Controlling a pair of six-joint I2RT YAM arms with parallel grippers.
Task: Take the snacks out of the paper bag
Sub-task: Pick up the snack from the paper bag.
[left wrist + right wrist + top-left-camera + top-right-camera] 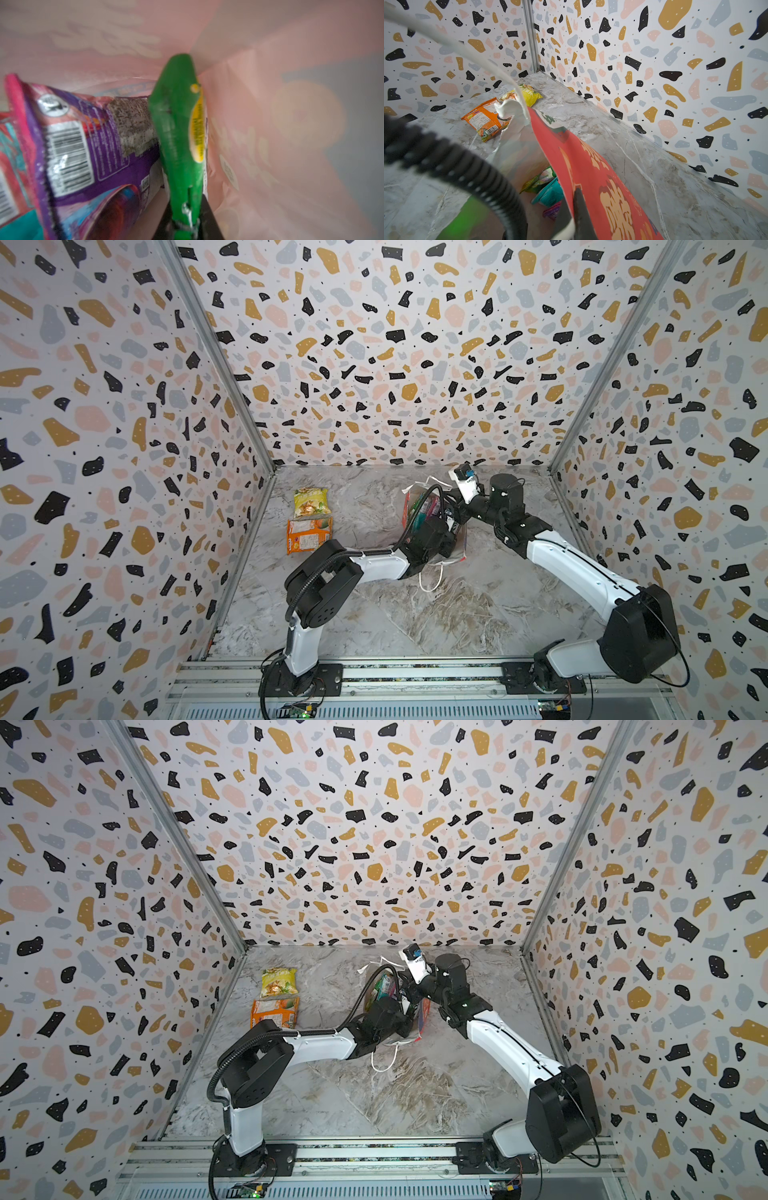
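The red paper bag (591, 166) with gold characters stands mid-table, mouth up (409, 493). My left gripper (185, 226) is down inside it, shut on the edge of a green snack packet (178, 135) that stands against the bag's pale inner wall (270, 104). A purple packet (89, 145) lies beside it. My right gripper (572, 207) is shut on the bag's rim, one finger on the red outside and one inside. Teal (550, 195), purple (552, 212) and yellow-green (539, 178) packets show inside the bag. A yellow packet (311, 502) and an orange packet (308, 534) lie on the table to the left.
A white cord handle (430, 580) hangs onto the marble table (415, 614) in front of the bag. The left arm's black cable hose (467, 172) arches over the bag's mouth. Terrazzo-patterned walls (124, 448) close in three sides.
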